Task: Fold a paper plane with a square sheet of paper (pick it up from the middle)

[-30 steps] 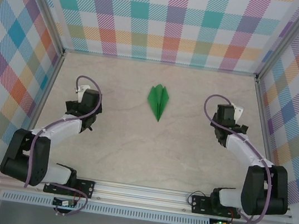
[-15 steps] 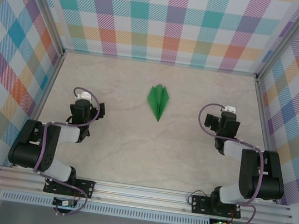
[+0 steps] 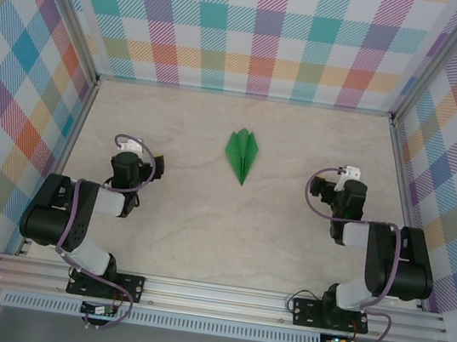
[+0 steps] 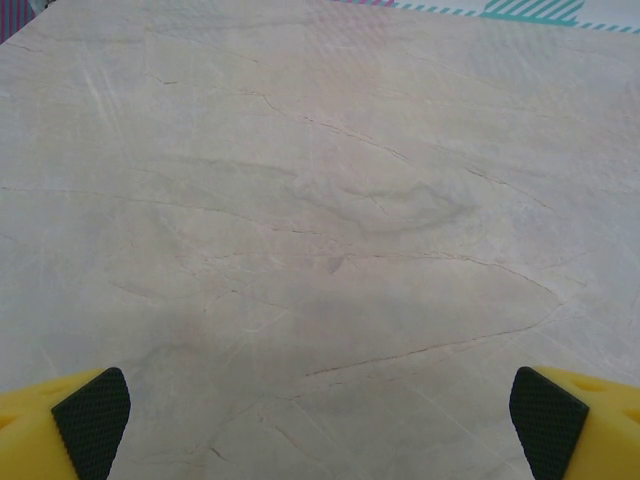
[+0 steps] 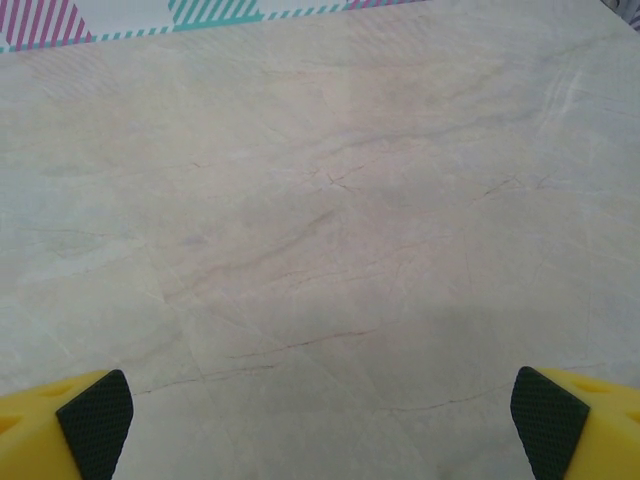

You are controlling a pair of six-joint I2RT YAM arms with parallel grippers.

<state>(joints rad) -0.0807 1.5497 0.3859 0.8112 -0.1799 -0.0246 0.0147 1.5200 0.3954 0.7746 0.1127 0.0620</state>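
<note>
Step in hand: I judge the folding finished. The green paper lies as a paper plane (image 3: 242, 155), a slim dart with two creased wings, and nothing grips it.
Plane position: flat on the table (image 3: 187, 216), about midway between the side walls, nose toward the near edge and wings spread toward the far wall.
Left gripper (image 4: 320, 425): wide open and empty. I see bare tabletop between its black pads (image 4: 92, 420) in the left wrist view.
Right gripper (image 5: 320, 420): wide open and empty, with bare tabletop between its pads.
Arm posture: from above, both arms sit tucked close to their bases, one on each side.
Plane relative to grippers: well apart from both, lying between them and farther from the bases than either one.
Next move: in my judgement none is needed on the paper. If anything remains, it is parking the arms without sweeping toward the middle, since a light dart would slide at a touch.
</note>
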